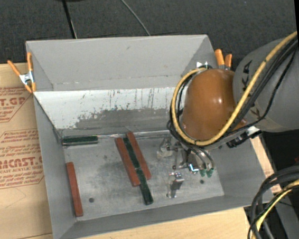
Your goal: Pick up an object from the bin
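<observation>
- The grey metal bin [127, 60] has sloping walls and a scuffed flat floor, with a few loose sticks spread over the floor's left and middle.
- The arm [279, 92] is a thick grey body that comes in over the bin's right rim and covers the right back corner.
- The orange cover [209, 102] is a rounded dome at the wrist, hanging above the right part of the floor, with yellow and black cables [176, 100] looped around its left side.
- The gripper [180, 179] sits below the cover, low over the right-hand floor near the front wall. It is a cluster of small metal parts, and I cannot tell whether it is open or closed. Nothing can be made out in its grasp.
- The long dark green stick [141, 175] is the thing nearest the gripper. It lies in the middle of the floor, slanting from back to front, and its front end lies just left of the gripper, apart from it.
- Two brown sticks [126, 161] lie alongside that green stick at the same slant, touching or nearly touching it.
- The red-brown stick [74, 189] lies alone along the left wall, pointing front to back, well apart from the gripper.
- The short dark green stick [80, 141] lies crosswise at the foot of the back wall on the left, well apart from the gripper.
</observation>
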Robot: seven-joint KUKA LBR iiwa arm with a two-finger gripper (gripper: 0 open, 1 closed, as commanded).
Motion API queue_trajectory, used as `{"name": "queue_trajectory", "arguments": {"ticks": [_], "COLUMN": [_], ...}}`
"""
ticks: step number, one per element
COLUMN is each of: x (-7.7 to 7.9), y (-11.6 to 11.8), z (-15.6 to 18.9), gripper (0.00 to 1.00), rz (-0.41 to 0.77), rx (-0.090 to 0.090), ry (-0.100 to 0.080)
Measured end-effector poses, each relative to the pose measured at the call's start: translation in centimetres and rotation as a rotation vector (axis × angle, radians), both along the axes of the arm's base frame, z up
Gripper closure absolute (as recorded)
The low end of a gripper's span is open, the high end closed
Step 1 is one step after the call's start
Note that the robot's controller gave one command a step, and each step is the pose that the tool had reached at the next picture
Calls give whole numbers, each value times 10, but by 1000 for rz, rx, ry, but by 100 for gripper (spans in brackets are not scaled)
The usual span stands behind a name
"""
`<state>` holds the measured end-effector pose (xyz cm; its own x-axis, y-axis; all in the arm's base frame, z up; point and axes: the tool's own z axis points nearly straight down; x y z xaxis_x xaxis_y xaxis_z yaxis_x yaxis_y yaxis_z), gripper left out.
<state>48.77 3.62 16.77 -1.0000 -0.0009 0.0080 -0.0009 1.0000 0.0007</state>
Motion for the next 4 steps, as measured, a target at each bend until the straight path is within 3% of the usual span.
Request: {"name": "queue_trajectory", "arguments": {"ticks": [1, 2, 3, 4], "x": [2, 4, 0, 4], "y": [0, 30, 49, 63], "z": [4, -39, -53, -40], "gripper": [0, 0, 0, 0], "rz": [0, 267, 457, 786], "rx": [0, -1, 2, 3], "ry": [-8, -15, -4, -8]}}
